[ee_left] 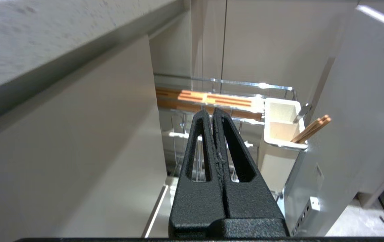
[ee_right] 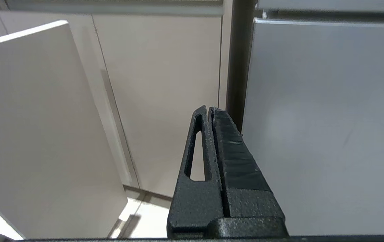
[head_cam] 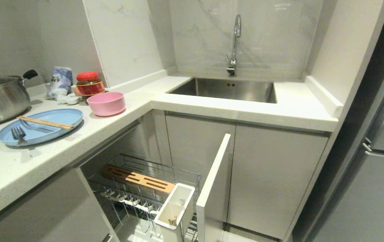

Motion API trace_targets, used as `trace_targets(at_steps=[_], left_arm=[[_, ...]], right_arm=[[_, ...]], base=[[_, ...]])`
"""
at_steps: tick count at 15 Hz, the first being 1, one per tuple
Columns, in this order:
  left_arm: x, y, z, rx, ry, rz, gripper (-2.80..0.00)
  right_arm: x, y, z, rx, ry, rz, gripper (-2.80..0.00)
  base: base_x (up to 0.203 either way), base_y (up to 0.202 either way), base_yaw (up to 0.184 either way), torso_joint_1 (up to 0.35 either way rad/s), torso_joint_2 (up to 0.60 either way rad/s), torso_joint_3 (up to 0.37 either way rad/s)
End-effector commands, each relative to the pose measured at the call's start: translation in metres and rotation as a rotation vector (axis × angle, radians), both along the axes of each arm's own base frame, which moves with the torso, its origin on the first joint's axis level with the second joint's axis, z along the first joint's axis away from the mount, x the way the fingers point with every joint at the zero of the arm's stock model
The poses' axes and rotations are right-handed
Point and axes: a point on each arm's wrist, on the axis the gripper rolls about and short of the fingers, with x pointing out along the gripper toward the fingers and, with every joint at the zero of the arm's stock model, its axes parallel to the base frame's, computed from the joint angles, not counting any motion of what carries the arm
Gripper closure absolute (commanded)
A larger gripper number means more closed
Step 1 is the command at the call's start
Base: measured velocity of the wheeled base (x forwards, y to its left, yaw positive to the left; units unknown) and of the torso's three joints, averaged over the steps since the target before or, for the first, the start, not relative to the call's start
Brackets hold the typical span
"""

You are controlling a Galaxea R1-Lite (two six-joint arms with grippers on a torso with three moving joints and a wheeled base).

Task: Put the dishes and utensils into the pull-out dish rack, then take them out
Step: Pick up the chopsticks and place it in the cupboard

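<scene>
Pull-out dish rack (head_cam: pixel 145 188) sits drawn out of the lower cabinet, nearest me, under the corner of the surface (head_cam: pixel 61 148). Its pale front panel (head_cam: pixel 212 181) stands edge-on beside the white utensil holder (head_cam: pixel 175 208). Wooden slotted strip (head_cam: pixel 136 178) lies along the back of the chrome wire basket, plate prongs below it. In the left wrist view I see a pair of chopsticks in holder (ee_left: pixel 311 129) leaning out of that holder, plus a metal handle (ee_left: pixel 302 112) just behind them.

Left tool (ee_left: pixel 212 112) hangs low in front of the rack, fingers pressed together, pinching nothing. Right tool (ee_right: pixel 208 109) hangs low too, facing the cabinet doors (ee_right: pixel 158 101) and a grey appliance side (ee_right: pixel 326 117), fingers pressed together, nothing held. Neither arm shows in the head view.

Up on the surface, left side: light blue plate (head_cam: pixel 40 129) with wooden chopsticks (head_cam: pixel 45 122) lying across it and a silver fork (head_cam: pixel 18 134) resting on it. Pink bowl (head_cam: pixel 106 103) upright, just beyond the plate, apart from it. Steel pot (head_cam: pixel 0 99) at the far left edge. Behind the bowl: small white dishes (head_cam: pixel 68 99), a red-lidded jar (head_cam: pixel 89 84), a bag (head_cam: pixel 59 82) against the wall. Farther back, steel sink (head_cam: pixel 225 90) with tap (head_cam: pixel 235 43).
</scene>
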Motion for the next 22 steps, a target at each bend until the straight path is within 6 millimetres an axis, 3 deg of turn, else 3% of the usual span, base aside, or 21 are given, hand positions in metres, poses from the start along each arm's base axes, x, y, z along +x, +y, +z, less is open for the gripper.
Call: trace_targets(at_steps=[1, 22], left_arm=[[0.0008, 0.0000, -0.0025, 0.001, 0.010, 0.000, 0.00], [0.0008, 0.0000, -0.0025, 0.000, 0.010, -0.001, 0.00]], right_arm=[[0.0020, 0.0000, -0.0072, 0.000, 0.025, 0.000, 0.00], [0.0020, 0.0000, -0.0072, 0.000, 0.025, 0.000, 0.00]], base=[[0.000, 0.000, 0.000, 0.007, 0.00, -0.202], [0.000, 0.000, 0.000, 0.004, 0.00, -0.200]])
